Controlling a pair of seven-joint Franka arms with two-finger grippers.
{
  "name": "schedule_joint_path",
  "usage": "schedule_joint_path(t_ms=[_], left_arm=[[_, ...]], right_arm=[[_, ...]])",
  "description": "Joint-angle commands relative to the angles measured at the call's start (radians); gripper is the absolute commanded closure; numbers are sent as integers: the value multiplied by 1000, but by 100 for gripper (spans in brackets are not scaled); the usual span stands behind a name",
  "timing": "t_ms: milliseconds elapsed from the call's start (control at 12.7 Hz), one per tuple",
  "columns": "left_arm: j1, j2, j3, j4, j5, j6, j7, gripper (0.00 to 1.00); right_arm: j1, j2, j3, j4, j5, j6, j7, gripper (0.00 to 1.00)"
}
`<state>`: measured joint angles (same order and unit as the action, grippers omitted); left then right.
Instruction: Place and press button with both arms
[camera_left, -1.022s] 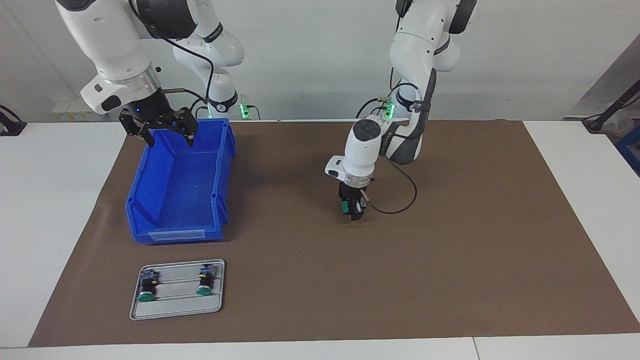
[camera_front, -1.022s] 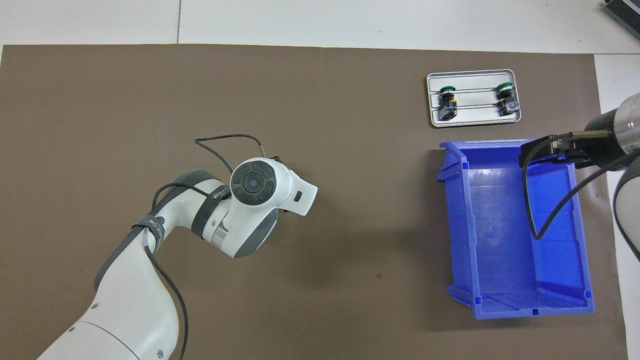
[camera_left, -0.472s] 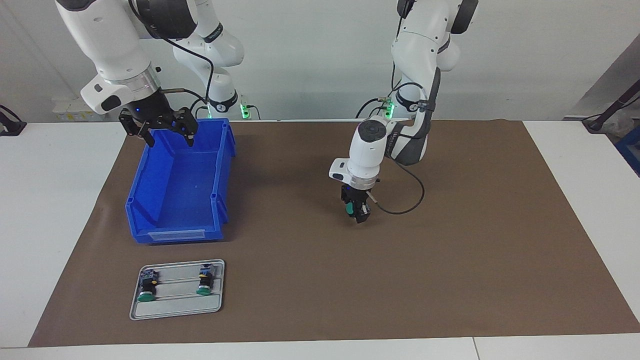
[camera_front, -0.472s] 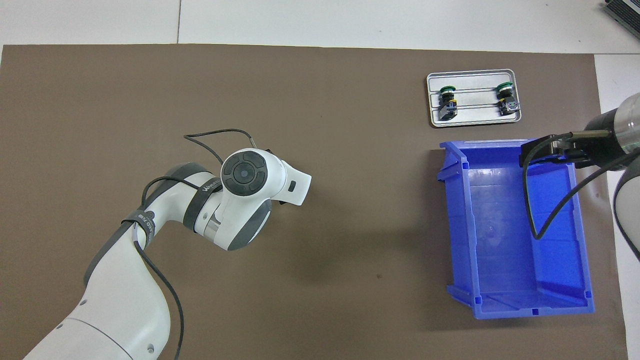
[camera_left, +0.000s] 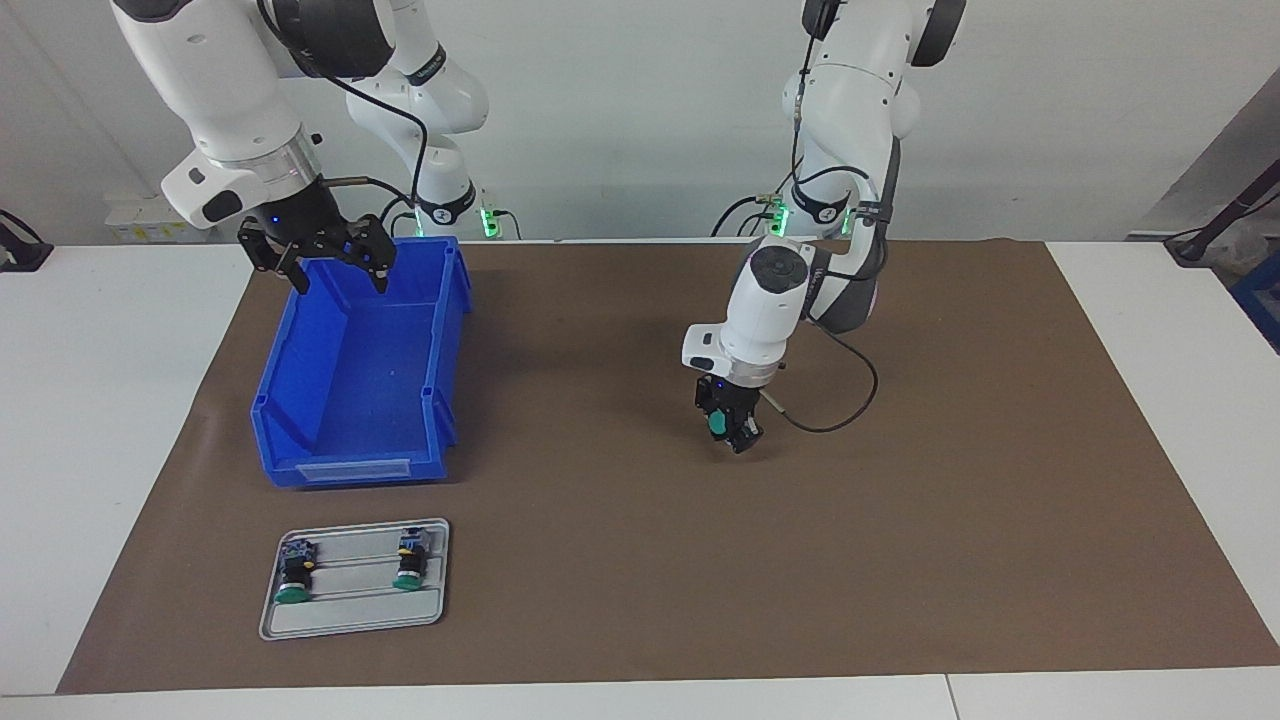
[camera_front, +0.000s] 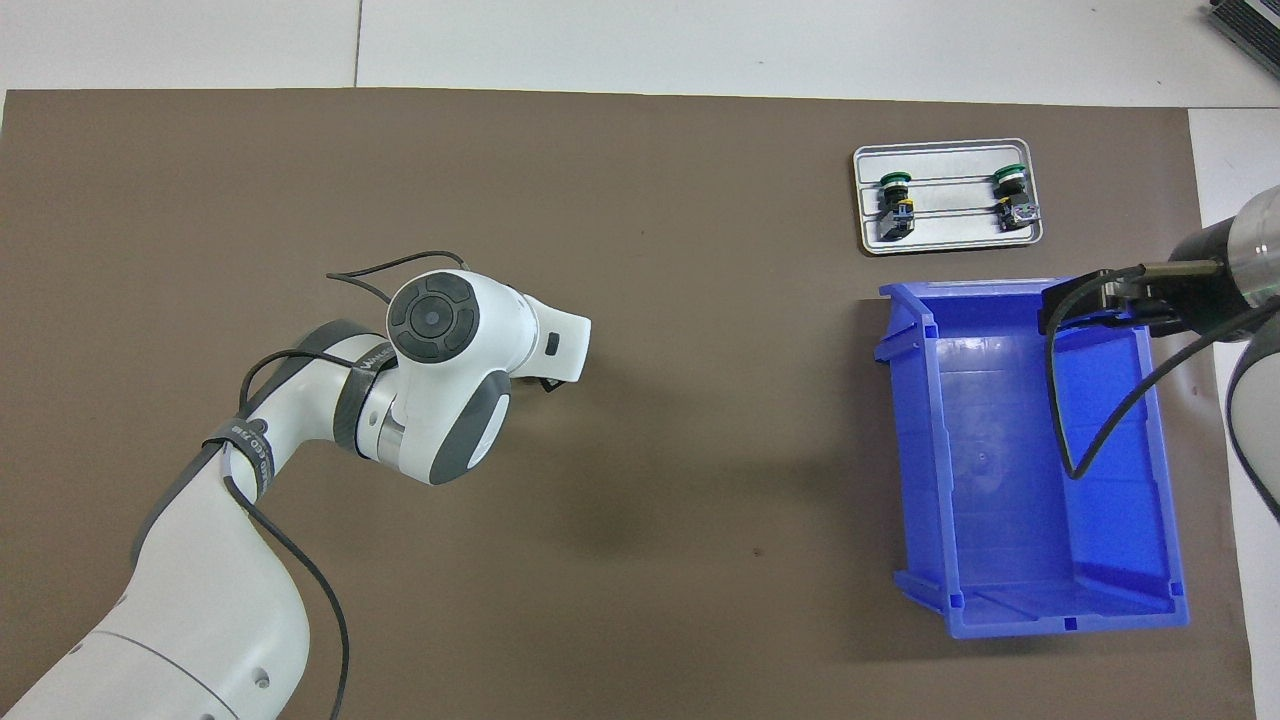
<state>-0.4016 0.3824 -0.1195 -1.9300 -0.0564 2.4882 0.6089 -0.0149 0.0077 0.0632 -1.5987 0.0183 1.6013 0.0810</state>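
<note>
My left gripper (camera_left: 735, 440) hangs just above the middle of the brown mat (camera_left: 950, 520), shut on a button (camera_left: 716, 424) whose green cap shows between the fingers. In the overhead view the left wrist (camera_front: 450, 340) hides this gripper and the held button. Two more buttons (camera_left: 293, 577) (camera_left: 409, 562) lie on a grey tray (camera_left: 350, 612), which also shows in the overhead view as a tray (camera_front: 945, 232) with buttons (camera_front: 896, 195) (camera_front: 1013, 188). My right gripper (camera_left: 335, 268) waits open over the blue bin's end nearest the tray, with nothing in it.
A blue bin (camera_left: 300, 400) stands on the mat toward the right arm's end, between the robots and the tray, with nothing visible inside it (camera_front: 910, 420). A black cable (camera_left: 840, 405) loops from the left wrist.
My left gripper has carried the button sideways toward the left arm's end of the table and a little higher. The right arm has not moved.
</note>
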Motion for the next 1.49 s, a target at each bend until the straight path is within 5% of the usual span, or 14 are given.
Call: schedule_joint_path(t_ms=[0, 629, 1179, 1415], left_arm=[[44, -36, -19, -14, -142, -28, 110, 100], [122, -123, -12, -154, -799, -43, 697, 100], [171, -165, -16, -248, -1190, -28, 1182, 100], [168, -168, -16, -280, -1234, 6, 1302, 100]], right_arm=[[-5, -12, 3, -13, 12, -9, -20, 0], [-5, -14, 3, -13, 12, -7, -20, 0], [-5, -14, 3, -13, 12, -7, -20, 0], [-5, -12, 3, -13, 12, -7, -20, 0]])
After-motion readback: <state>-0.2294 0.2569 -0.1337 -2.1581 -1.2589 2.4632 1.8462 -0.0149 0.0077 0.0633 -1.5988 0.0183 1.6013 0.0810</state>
